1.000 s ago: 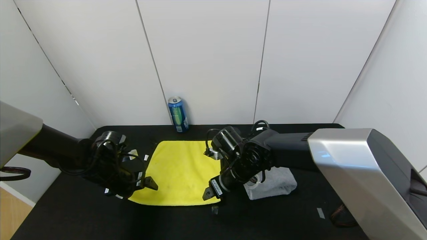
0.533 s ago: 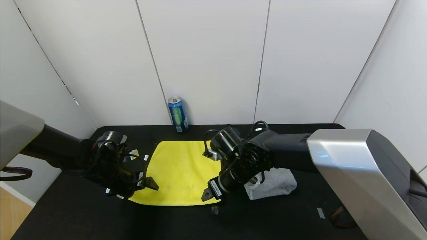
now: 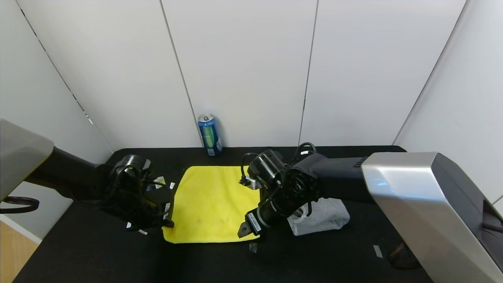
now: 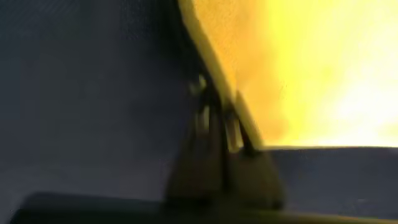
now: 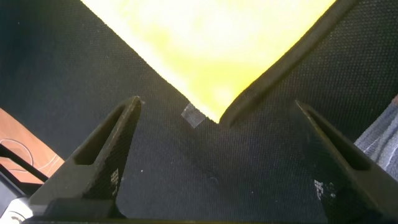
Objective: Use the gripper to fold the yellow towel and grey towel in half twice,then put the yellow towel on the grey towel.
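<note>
Yellow towel (image 3: 212,202) is spread flat and unfolded in the middle of the black table (image 3: 98,251), so no fold is judged to be made yet. Its near left corner is pinched by the left gripper (image 3: 167,225), whose fingers are pressed together on the edge. The right gripper (image 3: 243,231) is held just above the near right corner with its fingers spread wide and nothing gripped. The grey towel (image 3: 326,216) is seen lying bunched to the right, partly hidden behind the right arm. Both double folds and the stacking are left to be done.
</note>
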`<state>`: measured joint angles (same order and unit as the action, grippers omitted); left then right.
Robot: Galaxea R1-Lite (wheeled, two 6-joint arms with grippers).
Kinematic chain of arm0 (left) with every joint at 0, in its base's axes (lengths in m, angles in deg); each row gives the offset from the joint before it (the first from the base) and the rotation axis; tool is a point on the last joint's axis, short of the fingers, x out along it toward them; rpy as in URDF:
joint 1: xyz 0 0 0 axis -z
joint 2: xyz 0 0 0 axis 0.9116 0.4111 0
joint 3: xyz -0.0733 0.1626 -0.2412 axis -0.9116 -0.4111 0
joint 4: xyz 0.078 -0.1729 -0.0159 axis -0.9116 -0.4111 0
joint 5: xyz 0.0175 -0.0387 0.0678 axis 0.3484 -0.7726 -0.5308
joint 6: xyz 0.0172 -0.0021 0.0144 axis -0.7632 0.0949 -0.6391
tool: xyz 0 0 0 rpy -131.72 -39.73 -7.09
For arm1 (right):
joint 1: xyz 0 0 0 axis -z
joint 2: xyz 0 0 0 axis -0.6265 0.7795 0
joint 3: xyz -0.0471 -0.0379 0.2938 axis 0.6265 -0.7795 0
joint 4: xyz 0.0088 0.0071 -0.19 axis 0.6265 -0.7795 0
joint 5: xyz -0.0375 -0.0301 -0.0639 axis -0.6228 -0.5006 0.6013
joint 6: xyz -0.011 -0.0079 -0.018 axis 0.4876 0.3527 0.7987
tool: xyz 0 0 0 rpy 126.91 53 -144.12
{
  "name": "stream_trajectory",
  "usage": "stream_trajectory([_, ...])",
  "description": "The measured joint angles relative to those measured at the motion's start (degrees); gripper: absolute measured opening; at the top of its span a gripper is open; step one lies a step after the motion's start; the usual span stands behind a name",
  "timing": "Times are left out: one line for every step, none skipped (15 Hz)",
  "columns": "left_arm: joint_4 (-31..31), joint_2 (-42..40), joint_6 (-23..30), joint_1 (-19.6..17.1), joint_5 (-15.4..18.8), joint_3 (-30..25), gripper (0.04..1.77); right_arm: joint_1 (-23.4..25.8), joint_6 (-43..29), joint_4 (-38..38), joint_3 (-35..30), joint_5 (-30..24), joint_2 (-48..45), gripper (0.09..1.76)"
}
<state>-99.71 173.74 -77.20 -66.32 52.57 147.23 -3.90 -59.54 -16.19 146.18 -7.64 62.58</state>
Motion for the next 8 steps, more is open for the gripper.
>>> stream_trajectory([0.00, 0.00, 0.00, 0.00, 0.02, 0.00, 0.12, 0.00, 0.00, -0.02, 0.00, 0.02, 0.02, 1.71])
stream_trajectory([0.00, 0.00, 0.00, 0.00, 0.00, 0.00, 0.12, 0.00, -0.02, -0.02, 0.00, 0.00, 0.05, 1.71])
stream_trajectory([0.00, 0.00, 0.00, -0.04, 0.02, 0.00, 0.12, -0.05, -0.17, 0.00, 0.00, 0.00, 0.06, 1.71])
stream_trajectory([0.00, 0.00, 0.00, -0.06, -0.02, 0.02, 0.12, -0.11, -0.26, 0.05, 0.00, -0.02, 0.13, 1.71])
stream_trajectory([-0.02, -0.02, 0.00, -0.09, 0.02, 0.02, 0.12, -0.20, -0.35, 0.02, 0.00, 0.00, 0.17, 1.71])
stream_trajectory([-0.02, -0.02, 0.00, -0.09, 0.00, -0.01, 0.12, -0.30, -0.39, 0.05, 0.00, 0.00, 0.28, 1.71])
stream_trajectory([0.00, -0.05, 0.00, -0.09, 0.00, -0.04, 0.12, -0.37, -0.46, 0.05, 0.00, 0.00, 0.41, 1.71])
stream_trajectory([-0.02, -0.10, 0.00, -0.09, -0.02, -0.06, 0.12, -0.41, -0.68, 0.07, 0.00, 0.00, 0.59, 1.71])
